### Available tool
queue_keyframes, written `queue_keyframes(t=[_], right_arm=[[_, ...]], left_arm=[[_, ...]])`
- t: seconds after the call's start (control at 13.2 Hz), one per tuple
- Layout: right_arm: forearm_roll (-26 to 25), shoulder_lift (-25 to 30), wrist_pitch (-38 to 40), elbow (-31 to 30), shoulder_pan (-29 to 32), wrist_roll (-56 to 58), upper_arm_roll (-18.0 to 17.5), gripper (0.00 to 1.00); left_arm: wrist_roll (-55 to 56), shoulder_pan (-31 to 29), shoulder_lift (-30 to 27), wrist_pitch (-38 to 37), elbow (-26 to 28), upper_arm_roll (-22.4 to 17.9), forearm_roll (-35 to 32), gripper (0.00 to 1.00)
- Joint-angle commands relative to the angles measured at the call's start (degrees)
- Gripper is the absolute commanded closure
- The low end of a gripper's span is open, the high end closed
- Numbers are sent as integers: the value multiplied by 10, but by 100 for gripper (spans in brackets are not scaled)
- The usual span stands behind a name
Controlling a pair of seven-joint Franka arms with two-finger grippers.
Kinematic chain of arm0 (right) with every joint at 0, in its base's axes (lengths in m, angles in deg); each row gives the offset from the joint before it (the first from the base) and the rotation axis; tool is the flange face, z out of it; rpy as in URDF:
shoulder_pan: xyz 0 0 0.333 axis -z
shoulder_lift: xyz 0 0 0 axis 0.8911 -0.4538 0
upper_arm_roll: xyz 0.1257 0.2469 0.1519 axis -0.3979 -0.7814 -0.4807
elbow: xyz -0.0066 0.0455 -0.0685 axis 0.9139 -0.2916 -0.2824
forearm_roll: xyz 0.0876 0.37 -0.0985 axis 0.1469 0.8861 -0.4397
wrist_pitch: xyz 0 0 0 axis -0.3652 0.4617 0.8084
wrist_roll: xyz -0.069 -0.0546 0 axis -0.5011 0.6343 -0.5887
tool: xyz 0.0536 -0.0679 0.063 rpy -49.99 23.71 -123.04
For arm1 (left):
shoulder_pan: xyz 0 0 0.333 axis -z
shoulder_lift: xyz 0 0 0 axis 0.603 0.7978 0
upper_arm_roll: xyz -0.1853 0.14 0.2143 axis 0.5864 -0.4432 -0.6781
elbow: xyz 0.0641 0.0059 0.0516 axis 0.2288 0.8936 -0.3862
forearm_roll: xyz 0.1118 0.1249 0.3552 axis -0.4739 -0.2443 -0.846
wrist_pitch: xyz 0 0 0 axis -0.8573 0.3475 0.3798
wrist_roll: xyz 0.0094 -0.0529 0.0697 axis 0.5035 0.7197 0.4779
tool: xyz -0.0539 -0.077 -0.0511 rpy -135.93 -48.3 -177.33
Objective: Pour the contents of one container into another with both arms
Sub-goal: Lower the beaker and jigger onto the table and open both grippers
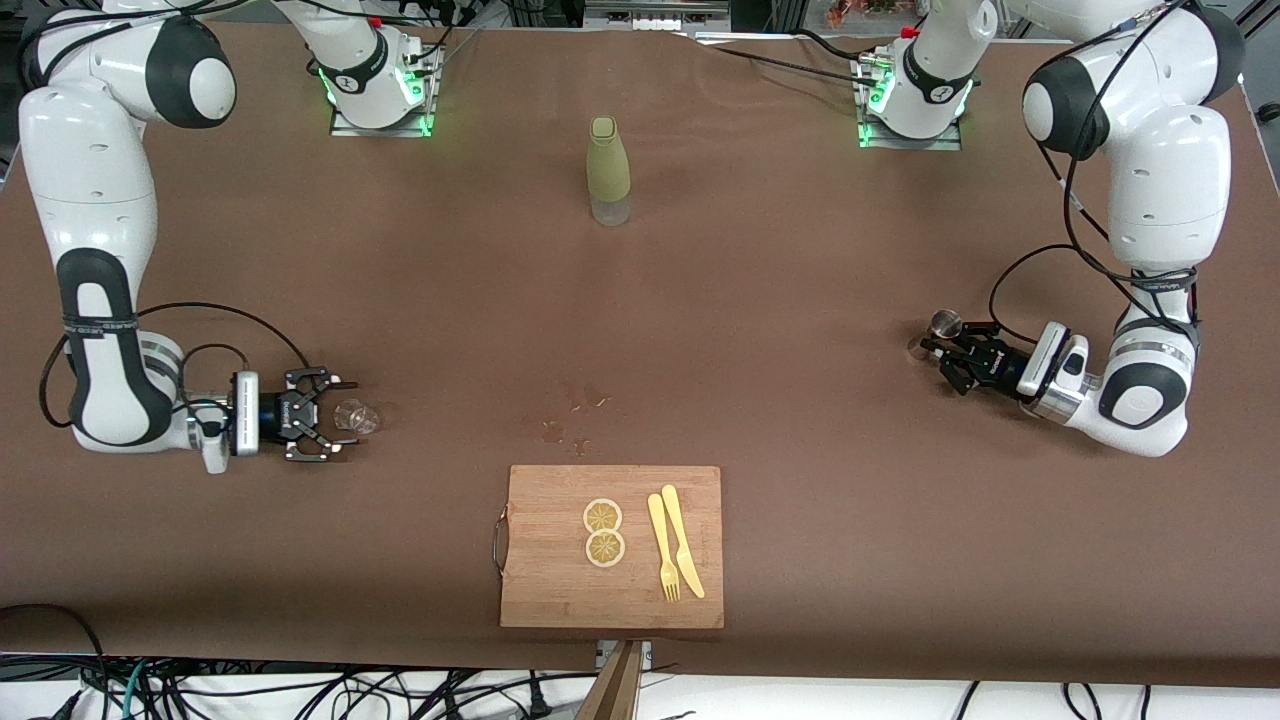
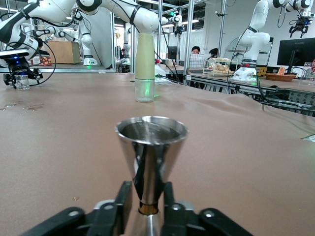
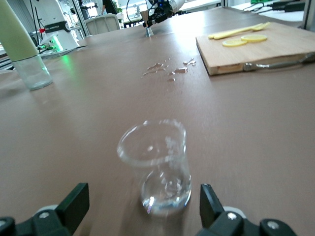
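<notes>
A clear glass beaker (image 1: 357, 416) (image 3: 156, 167) stands upright on the brown table toward the right arm's end. My right gripper (image 1: 340, 415) (image 3: 142, 196) is open wide around it, both fingers well off the glass. Toward the left arm's end stands a steel jigger (image 1: 944, 323) (image 2: 151, 147). My left gripper (image 1: 938, 358) (image 2: 147, 196) sits low around the jigger's narrow waist. Its fingers (image 2: 120, 206) are parted a little, with a thin gap on each side. Both arms lie low over the table.
An olive-sleeved bottle (image 1: 609, 170) (image 2: 144, 64) stands mid-table near the arm bases. A wooden cutting board (image 1: 560, 580) near the front edge carries two lemon slices (image 1: 603, 531) and a yellow fork and knife (image 1: 675, 555). Spilled drops (image 1: 570, 420) lie just above the board.
</notes>
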Motion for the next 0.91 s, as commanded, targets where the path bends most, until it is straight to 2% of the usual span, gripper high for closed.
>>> queue_keyframes(t=[0.0,0.23,0.6,0.83], right_arm=[[3,7,45,31,-1,-51,42,0],[-3,15,100,90,-4,-147,84,0],[-64,114,105,94,-13,-410,78,0],[-109,179,106,93,-42,-592,73,0]], left_arm=[[-69,-4,-4,-10,3,0,-5,0],[-65,-10,-14,-4,2,-9,-8,0],[-52,-39,-86,52,1,-12,-33,0],[9,-54,-145,108,1,-12,-75,0]])
